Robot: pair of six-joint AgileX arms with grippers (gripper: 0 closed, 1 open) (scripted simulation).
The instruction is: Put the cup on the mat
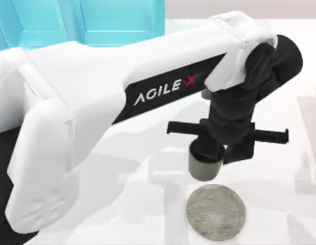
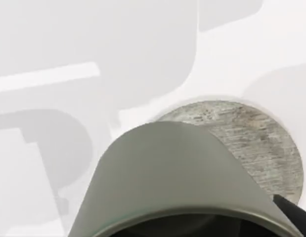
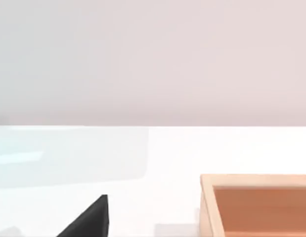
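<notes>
Olive-grey and plain, the cup (image 1: 204,164) hangs upright in the left pincer (image 1: 214,153), which holds it by the rim, and it sits near the middle of the top view, a little toward 4 o'clock. The stone-grey round mat (image 1: 216,212) lies flat on the white tabletop (image 1: 280,173) at 6 o'clock from the cup, just beside it in the top view; the left wrist view shows the mat (image 2: 251,143) peeking out past the cup's side (image 2: 167,168). In the right wrist view a wooden box (image 3: 256,205) rests on the tabletop, and a dark tip of the right pincer (image 3: 88,219) shows there, but I cannot tell if it is wide or narrow.
</notes>
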